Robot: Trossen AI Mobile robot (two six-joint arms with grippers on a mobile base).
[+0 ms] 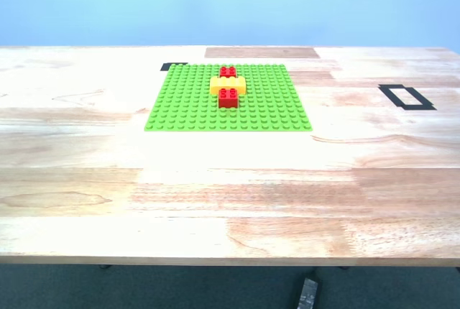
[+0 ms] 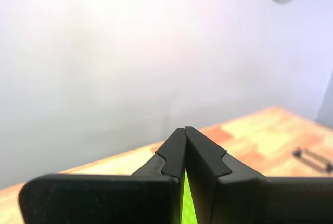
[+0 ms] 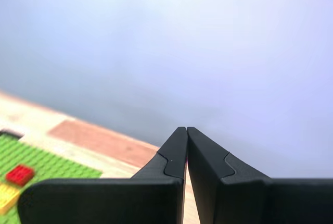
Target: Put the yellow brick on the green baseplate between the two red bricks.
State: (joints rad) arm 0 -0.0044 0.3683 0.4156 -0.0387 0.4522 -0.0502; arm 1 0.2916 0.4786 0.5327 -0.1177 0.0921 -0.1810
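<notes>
The green baseplate (image 1: 228,98) lies flat on the wooden table, towards the far side. On it the yellow brick (image 1: 228,85) sits crosswise between the two red bricks: one red brick (image 1: 228,72) touches its far side and the other red brick (image 1: 228,98) its near side. Neither arm shows in the exterior view. My first gripper (image 2: 185,129) is shut and empty, raised, with a sliver of the baseplate (image 2: 186,203) visible past its fingers. My second gripper (image 3: 186,128) is shut and empty, raised, with the baseplate (image 3: 47,164), a red brick (image 3: 20,174) and the yellow brick (image 3: 7,196) off to one side.
A black tape rectangle (image 1: 407,97) marks the table at the exterior view's right. A small black tape mark (image 1: 173,66) sits by the baseplate's far corner at the exterior view's left. A darker wood patch (image 1: 261,52) lies behind the baseplate. A dark object (image 1: 306,294) lies on the floor below the table's front edge.
</notes>
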